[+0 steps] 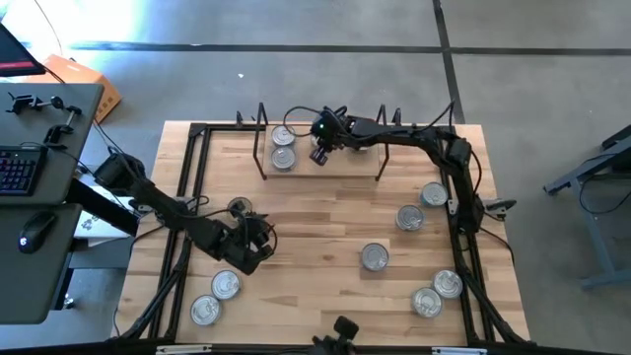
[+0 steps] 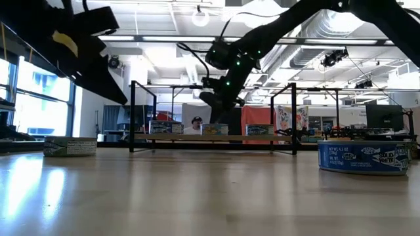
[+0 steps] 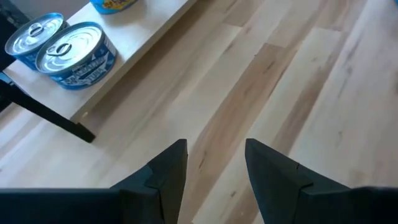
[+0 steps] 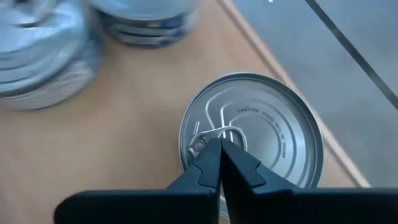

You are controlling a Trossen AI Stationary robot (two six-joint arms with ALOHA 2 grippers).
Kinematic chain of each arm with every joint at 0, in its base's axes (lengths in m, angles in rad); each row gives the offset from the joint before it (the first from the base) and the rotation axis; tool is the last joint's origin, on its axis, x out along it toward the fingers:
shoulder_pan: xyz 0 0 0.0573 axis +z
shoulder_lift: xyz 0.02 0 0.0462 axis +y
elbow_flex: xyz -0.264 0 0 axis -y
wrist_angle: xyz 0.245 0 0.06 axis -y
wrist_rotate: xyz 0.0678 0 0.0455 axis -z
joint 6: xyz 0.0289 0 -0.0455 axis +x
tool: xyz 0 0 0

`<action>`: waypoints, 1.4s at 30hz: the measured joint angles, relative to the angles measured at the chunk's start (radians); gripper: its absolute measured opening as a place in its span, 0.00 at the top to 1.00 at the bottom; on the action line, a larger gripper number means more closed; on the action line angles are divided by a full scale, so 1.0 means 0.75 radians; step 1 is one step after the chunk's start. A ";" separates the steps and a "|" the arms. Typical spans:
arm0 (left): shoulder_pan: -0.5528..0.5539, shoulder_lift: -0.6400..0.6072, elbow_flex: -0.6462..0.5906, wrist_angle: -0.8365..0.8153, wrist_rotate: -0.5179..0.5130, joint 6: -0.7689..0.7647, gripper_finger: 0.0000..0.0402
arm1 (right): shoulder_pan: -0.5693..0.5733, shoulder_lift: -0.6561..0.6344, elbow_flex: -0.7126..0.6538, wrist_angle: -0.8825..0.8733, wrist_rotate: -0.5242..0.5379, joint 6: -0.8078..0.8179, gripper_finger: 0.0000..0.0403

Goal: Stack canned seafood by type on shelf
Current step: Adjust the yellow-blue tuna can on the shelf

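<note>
Tins (image 1: 283, 146) sit side by side at the shelf's (image 1: 350, 163) left end. From overhead I see only the right gripper (image 1: 320, 150) above it; its wrist view shows closed fingers (image 4: 208, 163) over a silver lid (image 4: 273, 124). Left gripper (image 3: 216, 163) hovers half open, empty, left of the bench's (image 1: 325, 222) middle.

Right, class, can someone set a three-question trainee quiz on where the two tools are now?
1. True or false: the left tool is holding a tin.
2. The right tool is above: A) the shelf; B) the floor; C) the table's near edge.
3. Fill in: the right tool's shut tips sit over a tin, right at its ____.

Key: 1) False: it is open and empty, over bare table. 2) A. 3) pull ring.
</note>
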State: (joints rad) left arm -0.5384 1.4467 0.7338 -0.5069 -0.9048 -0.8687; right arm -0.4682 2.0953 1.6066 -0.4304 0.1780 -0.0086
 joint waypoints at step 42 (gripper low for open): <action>-0.046 0.001 0.001 0.057 -0.010 0.082 0.62 | -0.005 -0.030 -0.007 0.136 -0.038 0.039 1.00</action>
State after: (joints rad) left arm -0.5732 1.4471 0.7341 -0.4644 -0.9119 -0.8073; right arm -0.4717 2.0730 1.6012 -0.3282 0.1496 0.0208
